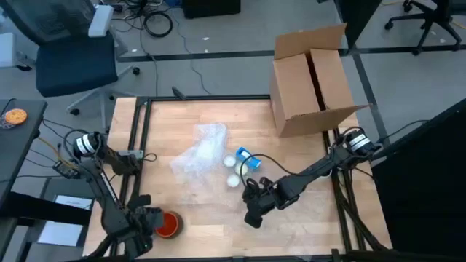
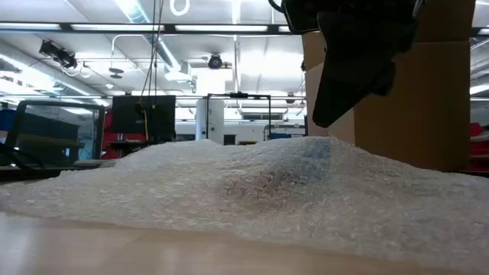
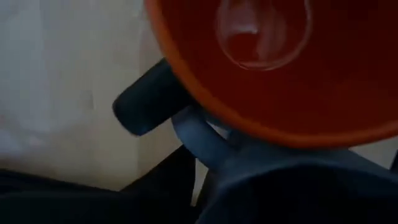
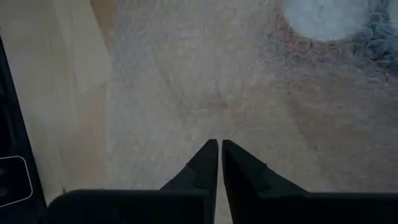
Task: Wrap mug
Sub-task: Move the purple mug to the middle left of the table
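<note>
An orange mug (image 1: 169,224) stands mouth up near the table's front left, and its red inside (image 3: 267,56) fills the left wrist view. My left gripper (image 1: 148,220) is at the mug's left side. A crumpled sheet of clear bubble wrap (image 1: 200,151) lies at the table's middle and spreads toward the front (image 2: 252,183). My right gripper (image 4: 219,149) is shut, its tips pointing down over the flat part of the bubble wrap (image 4: 205,81), right of centre near the front (image 1: 255,207). My left gripper is beside the mug, on the side toward the table's left. The mug's dark handle stands out from the wall. The mug is upright. My right gripper's shut tips are just above or on the bubble wrap; I cannot tell whether they touch it.
A blue item with white balls (image 1: 244,164) lies right of the bubble wrap. An open cardboard box (image 1: 313,80) stands at the far right. Black rails (image 1: 138,145) run along the table's left and right sides.
</note>
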`<action>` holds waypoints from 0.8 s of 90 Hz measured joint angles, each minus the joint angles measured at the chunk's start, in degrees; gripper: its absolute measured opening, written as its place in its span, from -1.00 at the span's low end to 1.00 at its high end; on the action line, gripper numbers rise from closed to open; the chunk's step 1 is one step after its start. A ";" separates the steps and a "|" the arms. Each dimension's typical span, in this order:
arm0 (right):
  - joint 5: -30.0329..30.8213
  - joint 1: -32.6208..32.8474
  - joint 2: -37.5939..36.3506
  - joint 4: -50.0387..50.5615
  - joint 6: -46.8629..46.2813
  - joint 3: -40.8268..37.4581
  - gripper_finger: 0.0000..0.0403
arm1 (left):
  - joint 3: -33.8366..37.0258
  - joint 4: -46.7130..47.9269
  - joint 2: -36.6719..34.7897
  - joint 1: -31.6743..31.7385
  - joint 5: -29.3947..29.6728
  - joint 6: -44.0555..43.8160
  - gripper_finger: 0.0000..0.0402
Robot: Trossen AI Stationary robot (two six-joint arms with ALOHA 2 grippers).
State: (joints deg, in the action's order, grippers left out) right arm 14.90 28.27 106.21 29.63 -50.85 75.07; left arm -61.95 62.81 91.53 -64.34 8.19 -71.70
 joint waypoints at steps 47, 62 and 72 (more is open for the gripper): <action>0.12 0.00 0.00 -0.20 0.00 0.00 -1.00 | -0.02 11.12 -1.15 1.77 6.60 2.21 -0.38; 0.11 0.00 0.00 -0.26 0.00 0.00 -1.00 | -0.02 16.17 -5.57 1.84 7.51 2.25 -0.38; 0.13 0.00 0.00 -0.39 0.00 0.00 -1.00 | 0.58 17.41 -9.93 2.83 8.32 1.77 -0.38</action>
State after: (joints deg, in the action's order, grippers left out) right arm 15.02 28.27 106.21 29.23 -50.85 75.07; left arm -61.37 80.23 81.60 -61.51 16.50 -69.93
